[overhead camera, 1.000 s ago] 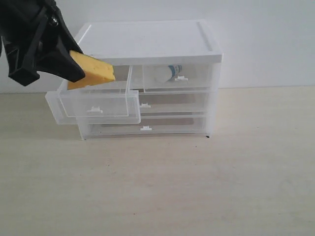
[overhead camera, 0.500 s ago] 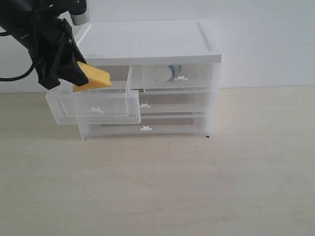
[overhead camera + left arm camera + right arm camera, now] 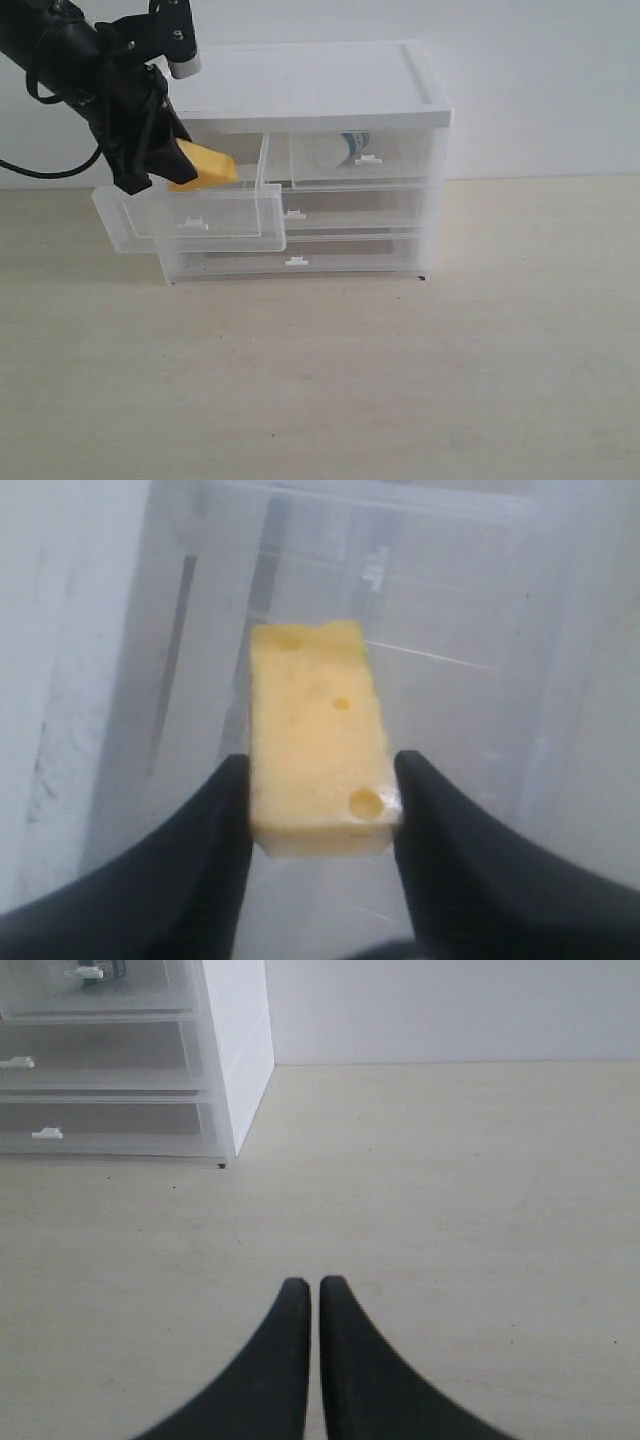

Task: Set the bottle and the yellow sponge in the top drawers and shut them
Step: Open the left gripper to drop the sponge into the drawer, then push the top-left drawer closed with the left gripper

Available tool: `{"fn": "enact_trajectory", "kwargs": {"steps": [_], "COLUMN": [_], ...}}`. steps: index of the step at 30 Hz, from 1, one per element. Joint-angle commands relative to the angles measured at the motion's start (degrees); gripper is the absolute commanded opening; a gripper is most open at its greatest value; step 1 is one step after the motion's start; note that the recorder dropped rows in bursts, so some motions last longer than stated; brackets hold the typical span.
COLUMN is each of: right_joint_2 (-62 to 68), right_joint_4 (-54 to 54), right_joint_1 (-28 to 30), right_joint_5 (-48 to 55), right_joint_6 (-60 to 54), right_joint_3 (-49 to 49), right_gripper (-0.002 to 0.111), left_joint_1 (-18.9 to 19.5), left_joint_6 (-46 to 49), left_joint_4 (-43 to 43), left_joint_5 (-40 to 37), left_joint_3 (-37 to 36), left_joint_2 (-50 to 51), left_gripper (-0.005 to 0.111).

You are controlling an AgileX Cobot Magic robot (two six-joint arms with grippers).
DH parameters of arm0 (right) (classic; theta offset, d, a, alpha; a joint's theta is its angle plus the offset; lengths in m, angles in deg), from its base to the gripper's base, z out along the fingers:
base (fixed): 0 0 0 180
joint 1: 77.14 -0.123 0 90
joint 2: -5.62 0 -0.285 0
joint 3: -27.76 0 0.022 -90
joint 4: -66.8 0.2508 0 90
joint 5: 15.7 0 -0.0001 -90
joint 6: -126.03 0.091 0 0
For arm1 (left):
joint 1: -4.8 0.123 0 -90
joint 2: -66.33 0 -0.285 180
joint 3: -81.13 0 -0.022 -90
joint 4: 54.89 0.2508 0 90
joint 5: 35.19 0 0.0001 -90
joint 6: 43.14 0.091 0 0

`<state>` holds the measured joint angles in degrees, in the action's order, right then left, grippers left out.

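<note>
My left gripper is shut on the yellow sponge and holds it just over the pulled-out top left drawer, the sponge's lower part behind the drawer's clear front. In the left wrist view the sponge sits pinched between both black fingers above the clear drawer floor. The bottle lies inside the shut top right drawer, its white cap and blue body showing through the plastic. My right gripper is shut and empty, held well above the table, out of the exterior view.
The white-topped cabinet stands at the back of the pale wooden table, against a white wall. Two full-width clear drawers below are shut. A black cable trails from the left arm.
My left gripper has swung right and lowered, carrying the sponge from above the drawer's left rim down into the open top left drawer. The right gripper has not moved.
</note>
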<state>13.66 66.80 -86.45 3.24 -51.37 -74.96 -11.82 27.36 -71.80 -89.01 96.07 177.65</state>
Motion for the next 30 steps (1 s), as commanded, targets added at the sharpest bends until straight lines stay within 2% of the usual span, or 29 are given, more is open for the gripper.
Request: {"fn": "enact_trajectory", "kwargs": {"steps": [1, 5, 7, 17, 20, 22, 25, 30], "right_joint_2": [-0.2, -0.2, -0.2, -0.2, -0.2, -0.2, -0.2, -0.2], "right_joint_4": [-0.3, -0.3, -0.3, -0.3, -0.3, -0.3, -0.3, -0.3], "right_joint_1": [0.2, 0.2, 0.2, 0.2, 0.2, 0.2, 0.2, 0.2], "right_joint_5": [-0.5, -0.5, -0.5, -0.5, -0.5, -0.5, -0.5, -0.5], "right_joint_6": [0.0, 0.0, 0.0, 0.0, 0.0, 0.0, 0.0, 0.0], "right_joint_3": [-0.1, -0.1, -0.1, -0.1, -0.1, -0.1, -0.1, -0.1], "right_gripper": [0.001, 0.001, 0.001, 0.001, 0.001, 0.001, 0.001, 0.001], "left_joint_1": [0.1, 0.1, 0.1, 0.1, 0.1, 0.1, 0.1, 0.0], "left_joint_6": [0.0, 0.1, 0.1, -2.9, -6.6, -10.3, -21.0, -31.6], "left_joint_4": [-2.8, -2.8, -2.8, -2.8, -2.6, -1.9, -1.7, -1.7], "left_joint_5": [3.1, 3.3, 3.3, 4.5, 4.7, 3.7, 1.5, -9.6], "left_joint_3": [0.5, 0.5, 0.5, 0.5, 0.5, 0.5, 0.5, -0.4], "left_joint_2": [-0.2, -0.2, -0.2, -1.4, -3.7, -5.3, -8.3, -11.2], "left_gripper": [0.017, 0.046, 0.054, 0.055, 0.050, 0.039, 0.007, 0.004]}}
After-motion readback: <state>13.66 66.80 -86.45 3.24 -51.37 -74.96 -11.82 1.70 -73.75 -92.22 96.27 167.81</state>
